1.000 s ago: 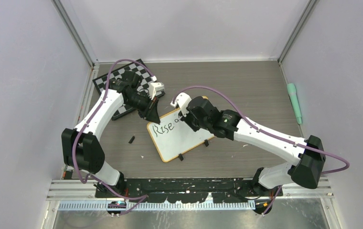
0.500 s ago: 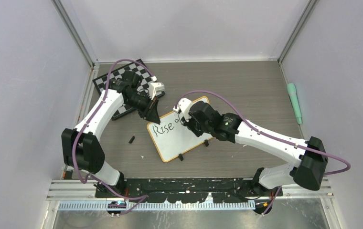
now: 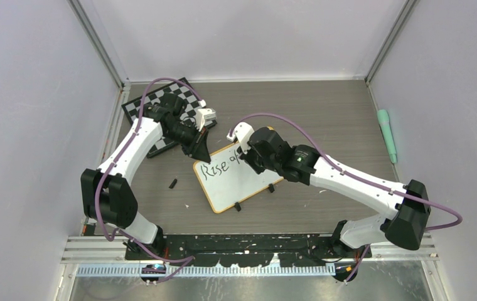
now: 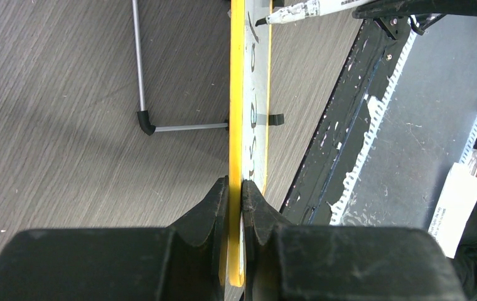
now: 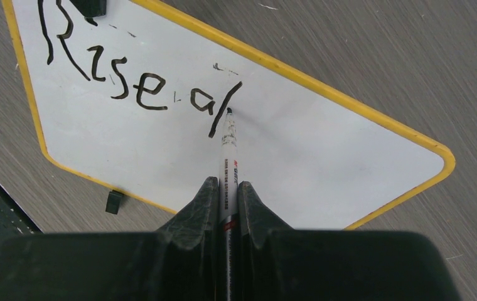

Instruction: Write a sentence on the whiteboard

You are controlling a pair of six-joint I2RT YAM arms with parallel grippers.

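The whiteboard (image 3: 236,182) lies tilted on the table, white with a yellow rim (image 5: 299,76). My left gripper (image 3: 199,153) is shut on its far left corner, the rim (image 4: 236,94) pinched between both fingers (image 4: 218,200). My right gripper (image 5: 226,183) is shut on a white marker (image 5: 227,157) whose black tip touches the board. The sentence (image 5: 142,88) reads "Rise a" followed by one slanted stroke, and the tip rests on that stroke. From above, the end of the writing (image 3: 214,168) shows just left of the right gripper.
A black-and-white chessboard (image 3: 160,103) lies behind the left arm. A teal cylinder (image 3: 386,135) rests by the right wall. A small black piece (image 3: 173,184) sits left of the board. Two black feet clips (image 3: 238,206) stick out at the board's near edge.
My right wrist dipped toward the near side with the marker, then rose back along the board. The left arm and the whiteboard stayed still.
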